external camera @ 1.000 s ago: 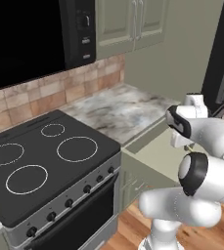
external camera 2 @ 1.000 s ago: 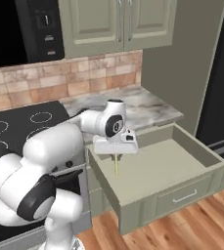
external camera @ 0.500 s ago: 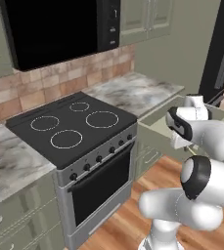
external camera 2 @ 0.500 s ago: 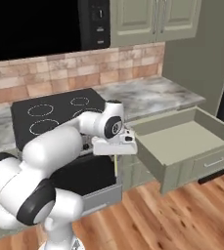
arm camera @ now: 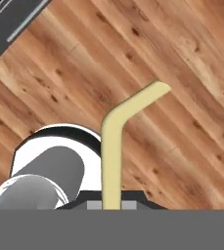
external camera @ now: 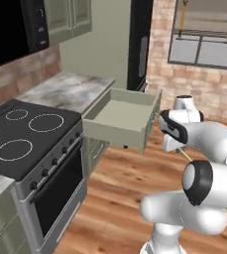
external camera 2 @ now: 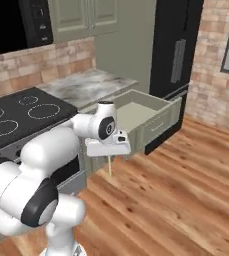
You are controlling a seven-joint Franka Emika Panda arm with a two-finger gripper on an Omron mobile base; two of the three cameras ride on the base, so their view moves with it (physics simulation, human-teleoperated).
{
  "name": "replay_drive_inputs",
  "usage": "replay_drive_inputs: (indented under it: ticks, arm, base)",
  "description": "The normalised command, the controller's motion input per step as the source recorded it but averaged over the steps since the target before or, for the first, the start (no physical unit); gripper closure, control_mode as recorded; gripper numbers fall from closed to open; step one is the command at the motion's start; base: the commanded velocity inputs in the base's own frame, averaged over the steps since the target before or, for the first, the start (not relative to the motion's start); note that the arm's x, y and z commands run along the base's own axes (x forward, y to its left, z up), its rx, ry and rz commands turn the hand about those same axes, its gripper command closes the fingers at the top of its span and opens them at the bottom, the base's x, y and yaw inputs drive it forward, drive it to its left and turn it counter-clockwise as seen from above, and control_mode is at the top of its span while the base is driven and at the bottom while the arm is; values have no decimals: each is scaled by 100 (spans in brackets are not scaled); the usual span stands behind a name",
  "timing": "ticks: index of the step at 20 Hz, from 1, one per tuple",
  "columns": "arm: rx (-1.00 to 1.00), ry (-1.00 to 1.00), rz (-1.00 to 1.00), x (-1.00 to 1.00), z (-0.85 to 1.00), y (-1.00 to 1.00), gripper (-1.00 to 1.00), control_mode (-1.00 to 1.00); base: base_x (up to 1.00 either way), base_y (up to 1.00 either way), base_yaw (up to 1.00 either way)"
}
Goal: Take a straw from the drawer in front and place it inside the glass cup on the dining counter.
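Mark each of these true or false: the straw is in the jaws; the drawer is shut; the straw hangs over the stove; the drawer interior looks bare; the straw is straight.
1. The straw is held in the gripper. True.
2. The drawer is shut. False: it stands pulled out.
3. The straw hangs over the stove. False: it hangs over the wooden floor.
4. The drawer's inside looks bare. True, as far as the base views show.
5. The straw is straight. False: the hand view shows a bent end.
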Motion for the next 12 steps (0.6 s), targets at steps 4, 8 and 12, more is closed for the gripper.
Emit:
replay_drive_inputs:
  ticks: [4, 8, 12]
  arm:
    - [0, 0, 0, 0, 0, 0, 100, 100]
    - [0, 0, 0, 0, 0, 0, 100, 100]
    - [0, 0, 0, 0, 0, 0, 100, 100]
  base:
    - [-49, 0, -83]
    - [-50, 0, -78]
    - [-42, -18, -70]
